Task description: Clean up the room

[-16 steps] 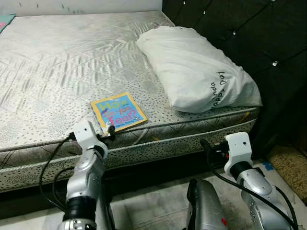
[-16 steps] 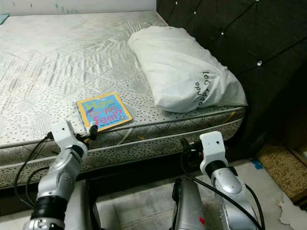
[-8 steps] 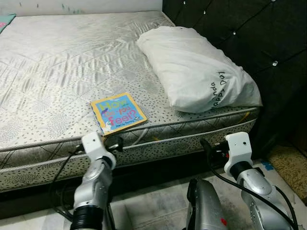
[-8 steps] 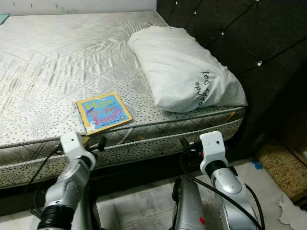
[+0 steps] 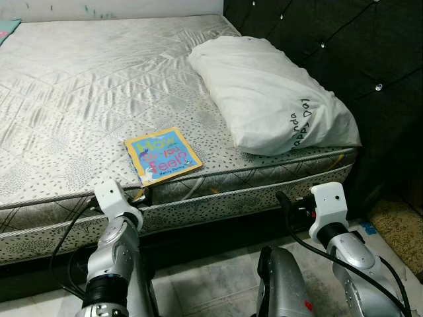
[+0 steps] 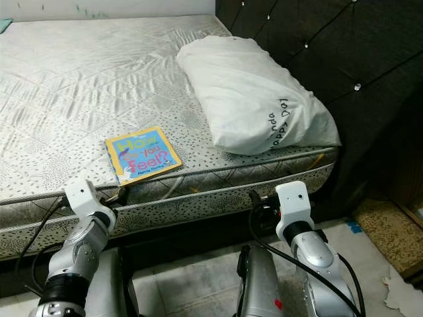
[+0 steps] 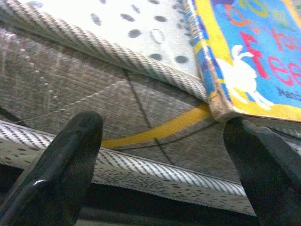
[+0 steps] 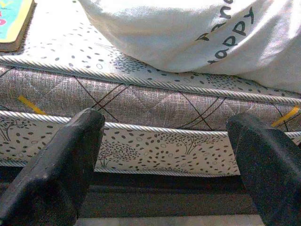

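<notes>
A blue and yellow children's book lies flat on the mattress, close to its front edge. My left gripper is at the mattress's side, just below the book's near corner. In the left wrist view the left gripper is open, and the book overhangs the piping above one finger. A white pillow with dark lettering rests at the bed's right end. My right gripper hovers open before the mattress side, below the pillow, with nothing between its fingers.
A dark tufted headboard rises on the right. Pale floor tiles lie under my arms, and a brown mat sits at the far right. A teal item pokes in at the bed's far left corner.
My left gripper dropped from the book's near edge to the mattress side, swung right, then came back left. The right arm has not moved.
</notes>
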Controlling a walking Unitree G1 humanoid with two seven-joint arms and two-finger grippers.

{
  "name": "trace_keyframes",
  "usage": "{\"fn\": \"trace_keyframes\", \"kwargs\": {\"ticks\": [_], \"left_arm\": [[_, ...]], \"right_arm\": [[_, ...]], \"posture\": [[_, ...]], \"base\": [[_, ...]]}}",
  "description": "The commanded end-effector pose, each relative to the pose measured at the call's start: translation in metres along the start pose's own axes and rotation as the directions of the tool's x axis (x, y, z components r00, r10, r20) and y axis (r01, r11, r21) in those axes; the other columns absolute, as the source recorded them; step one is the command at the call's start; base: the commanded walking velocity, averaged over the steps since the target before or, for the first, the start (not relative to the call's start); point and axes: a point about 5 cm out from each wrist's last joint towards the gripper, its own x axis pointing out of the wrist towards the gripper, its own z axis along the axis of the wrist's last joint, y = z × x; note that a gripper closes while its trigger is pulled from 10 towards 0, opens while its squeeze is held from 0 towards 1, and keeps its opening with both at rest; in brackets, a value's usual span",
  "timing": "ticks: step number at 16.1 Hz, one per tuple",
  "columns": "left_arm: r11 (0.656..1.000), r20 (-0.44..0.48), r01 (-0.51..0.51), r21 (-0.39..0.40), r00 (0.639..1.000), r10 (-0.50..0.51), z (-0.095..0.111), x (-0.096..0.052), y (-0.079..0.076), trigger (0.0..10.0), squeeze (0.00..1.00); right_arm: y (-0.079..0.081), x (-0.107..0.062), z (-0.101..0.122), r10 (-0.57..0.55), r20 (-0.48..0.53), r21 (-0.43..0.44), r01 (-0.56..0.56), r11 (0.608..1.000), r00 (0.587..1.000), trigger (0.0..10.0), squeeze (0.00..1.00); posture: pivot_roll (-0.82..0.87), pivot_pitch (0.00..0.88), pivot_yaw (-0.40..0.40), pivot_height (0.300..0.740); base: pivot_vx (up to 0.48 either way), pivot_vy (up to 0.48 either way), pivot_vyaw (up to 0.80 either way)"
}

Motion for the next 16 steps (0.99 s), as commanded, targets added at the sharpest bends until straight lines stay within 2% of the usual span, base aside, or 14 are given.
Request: {"fn": "trace_keyframes", "kwargs": {"ticks": [1, 16], "left_arm": [[1.0, 0.016, 0.001, -0.004, 1.0, 0.0, 0.007, 0.0036, 0.0009, 10.0, 0.0], [1.0, 0.016, 0.001, -0.004, 1.0, 0.0, 0.007, 0.0036, 0.0009, 10.0, 0.0]], "right_arm": [[-0.0052, -0.0035, -0.0025, -0.012, -0.007, -0.009, 0.012, 1.0, 1.0, 10.0, 0.0], [-0.0052, -0.0035, -0.0025, -0.012, -0.007, -0.009, 0.012, 1.0, 1.0, 10.0, 0.0]], "posture": [[-0.19, 0.0, -0.025, 0.472], [-0.19, 0.0, -0.025, 0.472]], "base": [[0.0, 0.0, 0.0], [0.0, 0.0, 0.0]]}}
